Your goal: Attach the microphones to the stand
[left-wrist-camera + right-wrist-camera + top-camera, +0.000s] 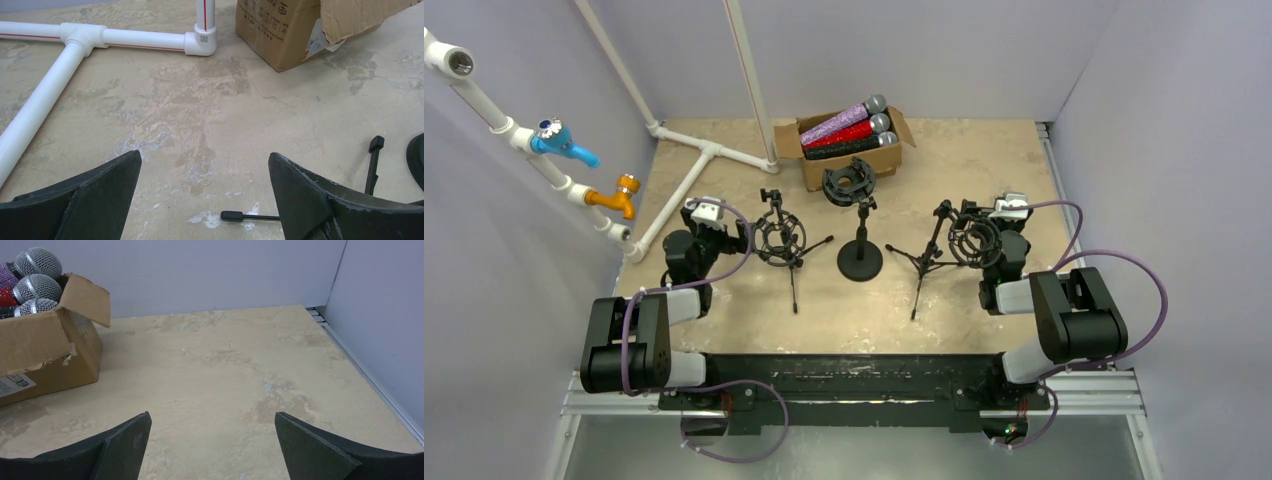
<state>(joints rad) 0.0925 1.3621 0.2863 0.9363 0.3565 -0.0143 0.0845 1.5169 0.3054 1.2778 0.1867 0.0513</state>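
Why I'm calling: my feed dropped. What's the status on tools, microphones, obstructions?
Left tool open, right tool open, both empty. Three microphones in cardboard box, none mounted. Round-base stand sits just in front of the box.

Little here can actually be read. In the left wrist view, dark printed capitals run along the top of the cardboard box (280, 35), cut off by the frame; I make out "PA" and no more. The pipe elbow (201, 42) carries a small square printed code, unreadable. In the right wrist view, a white label (15, 384) on the box has print too fine to read.
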